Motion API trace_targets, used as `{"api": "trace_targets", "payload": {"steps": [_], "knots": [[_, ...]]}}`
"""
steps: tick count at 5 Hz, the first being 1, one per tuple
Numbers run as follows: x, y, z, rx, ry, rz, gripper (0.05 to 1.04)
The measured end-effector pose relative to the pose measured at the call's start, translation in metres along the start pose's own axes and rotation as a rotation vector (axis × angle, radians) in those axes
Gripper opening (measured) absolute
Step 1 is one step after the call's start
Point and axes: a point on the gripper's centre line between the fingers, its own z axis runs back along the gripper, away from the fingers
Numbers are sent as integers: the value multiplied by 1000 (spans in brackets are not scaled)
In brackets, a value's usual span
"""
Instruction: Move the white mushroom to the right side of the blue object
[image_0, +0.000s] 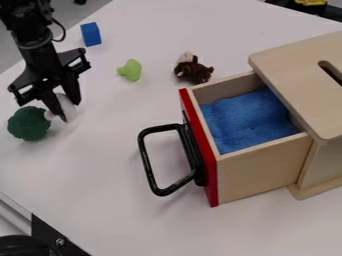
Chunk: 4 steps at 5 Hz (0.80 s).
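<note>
- Beside the dark-green toy broccoli (29, 124), what looked like the white mushroom (67, 104) sat at the lower end of the pincer (71, 111), pale against the pale worktop (127, 172). Whether the pincer had closed on it or merely stood around it, I could not tell.
- If the hold was loose or off-centre, the mushroom might well have slipped or rolled once lifted, its smooth-looking surface giving little bite.
- The broccoli lay just left of the pincer's lower end; a sideways start could have nudged or snagged it, since so little room lay between.
- Above the pincer and a little to its right stood the blue block (91, 34), probably the object meant. A low carry could have knocked it, and a short one would have left the mushroom in front of it rather than at its right side.
- Well to the pincer's right, blue cloth (247, 120) filled part of the open drawer (264, 167); taking that for the target would have sent the mushroom to the wrong place.
- As for the mushroom itself, it showed whitish and plain, partly covered by the pincer, with its cap and stem hard to part by eye.
</note>
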Motion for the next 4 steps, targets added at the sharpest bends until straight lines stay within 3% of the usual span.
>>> {"api": "trace_targets", "payload": {"steps": [2, 4], "knots": [[40, -20, 26, -24, -30, -64, 357], [90, -57, 22, 25, -51, -118, 357]]}}
